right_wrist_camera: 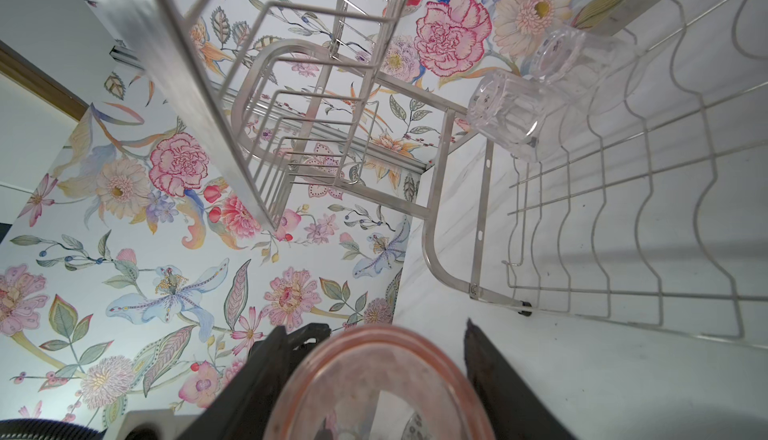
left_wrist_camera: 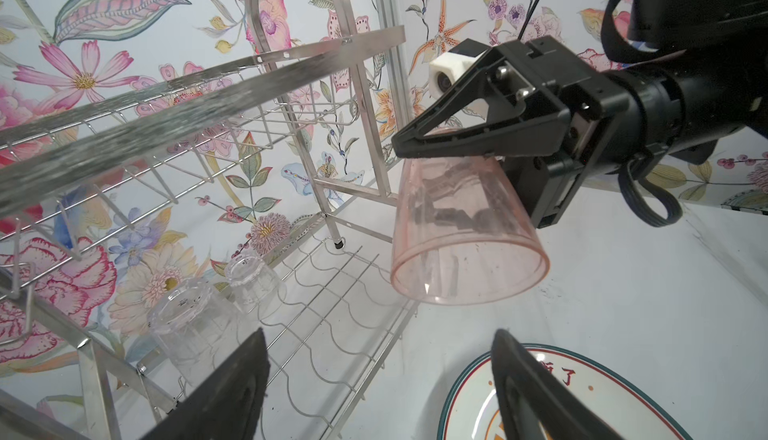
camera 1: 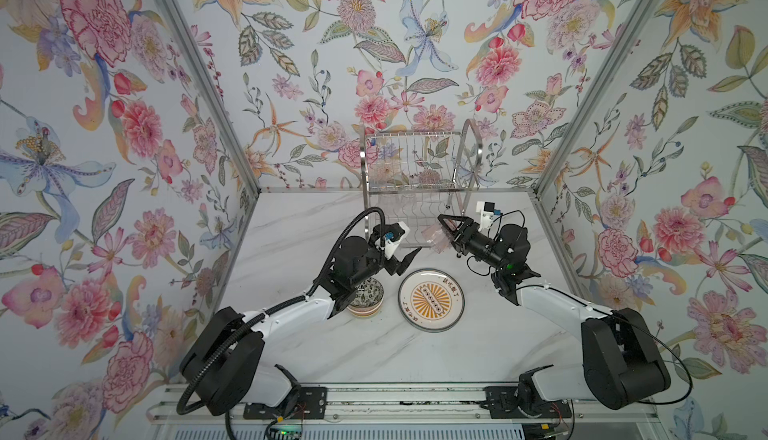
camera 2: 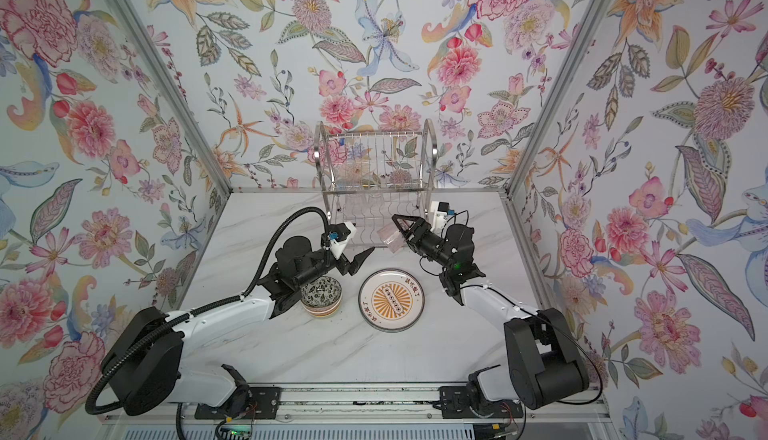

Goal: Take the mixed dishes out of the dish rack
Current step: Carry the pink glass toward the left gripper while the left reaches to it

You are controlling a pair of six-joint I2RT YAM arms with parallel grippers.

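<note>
The steel dish rack [camera 1: 419, 176] [camera 2: 374, 176] stands at the back of the table. Two clear cups [left_wrist_camera: 187, 313] [left_wrist_camera: 249, 271] sit upside down on its lower shelf, also seen in the right wrist view [right_wrist_camera: 505, 115] [right_wrist_camera: 569, 55]. My right gripper [camera 1: 441, 230] [camera 2: 395, 230] [left_wrist_camera: 405, 176] [right_wrist_camera: 378, 327] is shut on a pink-tinted cup [camera 1: 432, 237] [camera 2: 386, 236] [left_wrist_camera: 465, 246] [right_wrist_camera: 374, 388], held in the air just in front of the rack's lower shelf. My left gripper [camera 1: 409, 261] [camera 2: 361, 259] [left_wrist_camera: 379, 332] hangs open and empty a little left of that cup.
A white plate with an orange sunburst [camera 1: 453, 284] [camera 2: 413, 288] [left_wrist_camera: 582, 392] lies on the marble table in front of the rack. A patterned bowl [camera 1: 368, 294] [camera 2: 321, 296] stands to its left, partly under my left arm. Floral walls close in three sides.
</note>
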